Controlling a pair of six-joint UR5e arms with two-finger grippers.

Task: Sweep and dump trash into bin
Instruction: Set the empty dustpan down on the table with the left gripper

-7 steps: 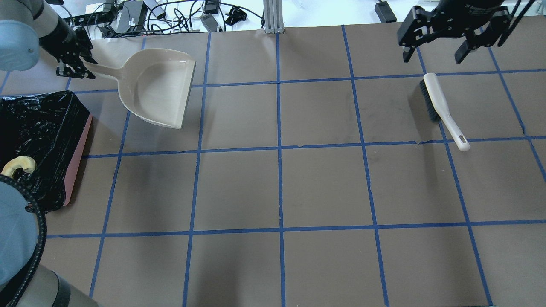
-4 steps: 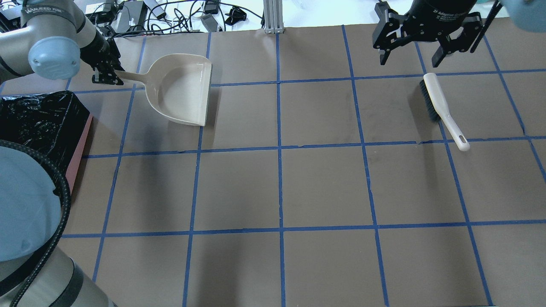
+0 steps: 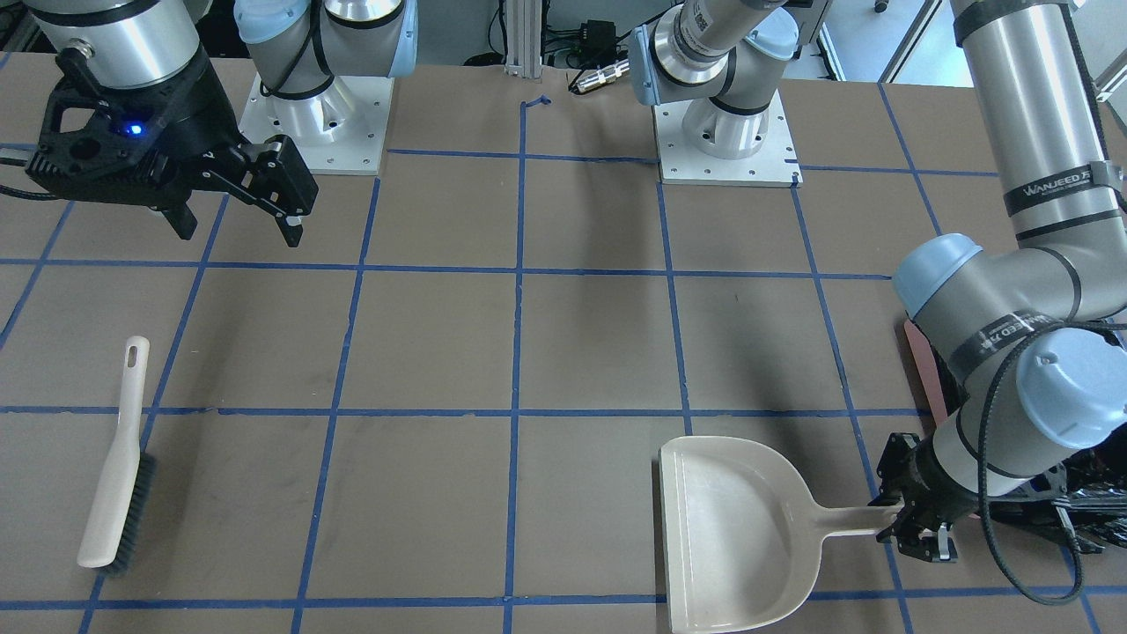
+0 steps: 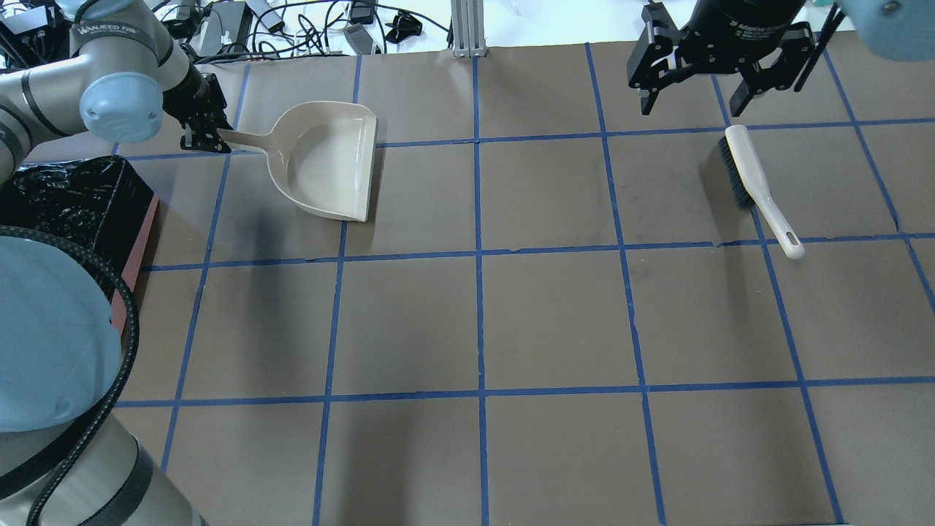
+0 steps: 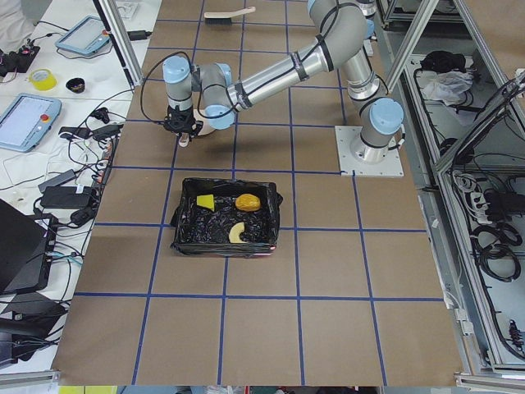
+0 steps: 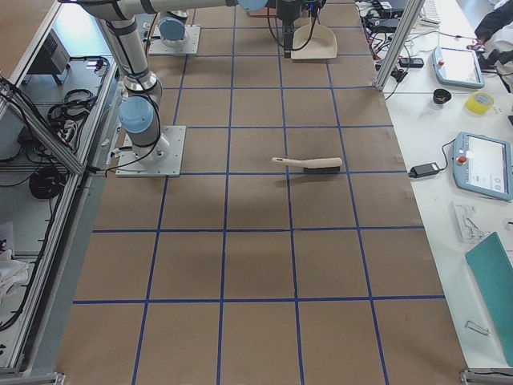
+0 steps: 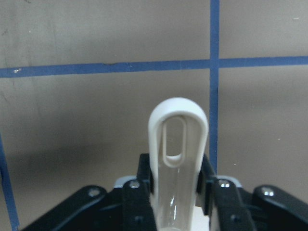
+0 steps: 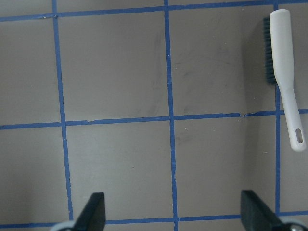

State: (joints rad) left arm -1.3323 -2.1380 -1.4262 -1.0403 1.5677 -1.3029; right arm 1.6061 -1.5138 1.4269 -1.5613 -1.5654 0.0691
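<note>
Far left of the table [image 4: 555, 314]: bin [image 4: 141, 237], pink side showing under a crinkled black liner. The left side camera looks into it, and all three pieces of trash lie on the liner:
- sponge [image 5: 205, 201], toward the far side
- bun [image 5: 248, 202], beside the sponge
- pastry [image 5: 238, 232], apart from those two, by the near wall

Left gripper [image 4: 210, 140]: just beyond the bin's far corner and clear of it. It is clamped on the end of the dustpan [image 4: 329, 161] handle. The left wrist camera shows both fingers [image 7: 139, 192] pressed against the handle's sides, with the hanging loop sticking out past them.

Dustpan: the pan points away from the bin, with its straight open lip toward the table's middle. It sits low at the table's far edge. I cannot tell whether the lip touches the surface.

Right gripper [image 4: 690, 109]: jaws spread wide with nothing between them. It hangs above the table near the far edge. In the right wrist camera the two fingertips [image 8: 94, 214] frame bare table only.

Brush [image 4: 756, 186]: lies flat on the table, just to the right of the right gripper and apart from it. The bristled head is at the far end, bristles facing left. The handle angles back toward the robot and to the right. It is well apart from the dustpan and bin.
</note>
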